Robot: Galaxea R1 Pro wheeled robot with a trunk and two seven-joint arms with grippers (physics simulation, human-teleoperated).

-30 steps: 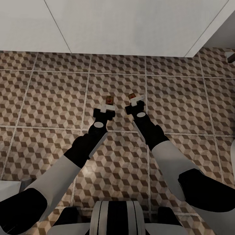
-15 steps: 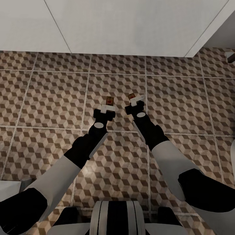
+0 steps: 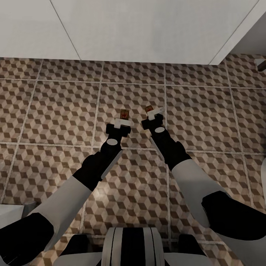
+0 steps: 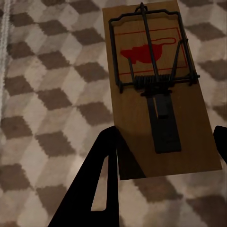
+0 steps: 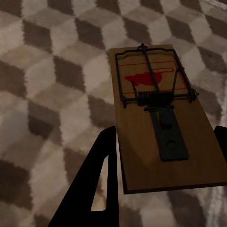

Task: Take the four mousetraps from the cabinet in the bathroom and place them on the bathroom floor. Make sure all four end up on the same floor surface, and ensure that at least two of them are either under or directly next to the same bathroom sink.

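Both arms reached forward and down over the bathroom floor (image 3: 55, 111). The left gripper (image 3: 122, 120) was clamped on one mousetrap (image 4: 156, 90), held flat between its fingers (image 4: 101, 175) above the cube-pattern tiles. The right gripper (image 3: 154, 112) was clamped on a second mousetrap (image 5: 163, 127) likewise. Neither trap touched the tiles. A white unit (image 3: 140, 29) stood just beyond.

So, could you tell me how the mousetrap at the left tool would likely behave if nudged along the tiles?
The mousetrap is a flat wooden board, so it would probably slide rather than roll or tip. It looks stiff and likely light. Its wire bar could snag the left tool.
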